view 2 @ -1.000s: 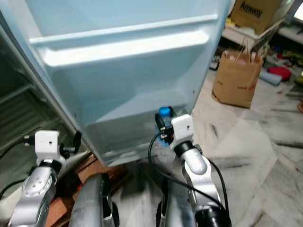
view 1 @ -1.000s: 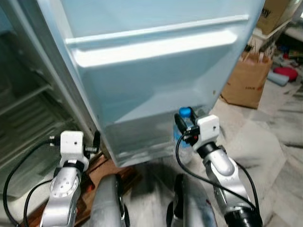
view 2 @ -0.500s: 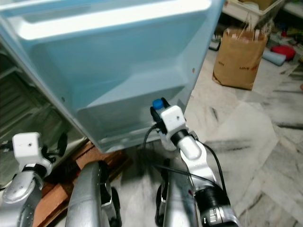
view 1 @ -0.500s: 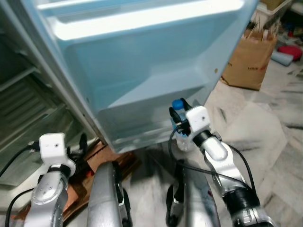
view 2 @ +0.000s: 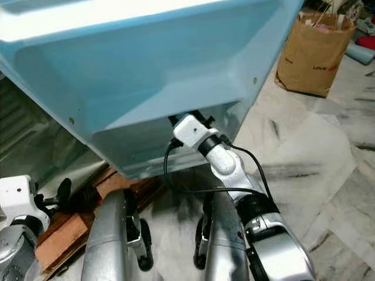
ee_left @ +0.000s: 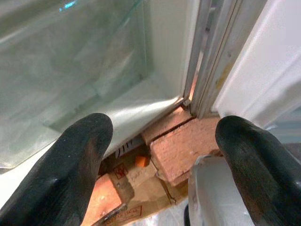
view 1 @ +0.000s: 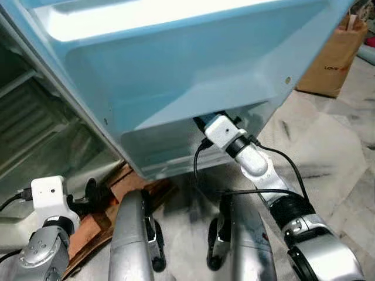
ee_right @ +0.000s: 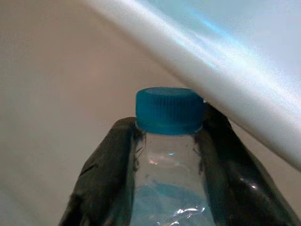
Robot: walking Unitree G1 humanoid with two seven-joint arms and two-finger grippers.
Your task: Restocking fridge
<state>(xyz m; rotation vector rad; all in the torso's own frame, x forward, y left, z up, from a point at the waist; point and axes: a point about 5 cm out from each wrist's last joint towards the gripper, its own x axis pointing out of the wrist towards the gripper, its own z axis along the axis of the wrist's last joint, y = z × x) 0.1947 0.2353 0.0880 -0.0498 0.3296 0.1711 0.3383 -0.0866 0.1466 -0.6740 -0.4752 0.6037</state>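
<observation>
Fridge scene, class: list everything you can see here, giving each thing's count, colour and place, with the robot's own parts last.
Fridge door: one, pale blue, open, ahead.
Fridge inside: one, whitish shelves, at the robot's left.
Bottle: one, clear with blue cap, held at the door's bottom shelf.
Paper bag: one, brown, on the floor at the right.
Bricks: orange-brown, under the fridge.
Floor: grey marble.
Right tool: black, gripping the bottle's neck.
Left tool: black, open, low beside the fridge.

a home: open fridge door point(view 1: 176, 76), marble floor point(view 1: 328, 152), brown paper bag point(view 1: 343, 58).
</observation>
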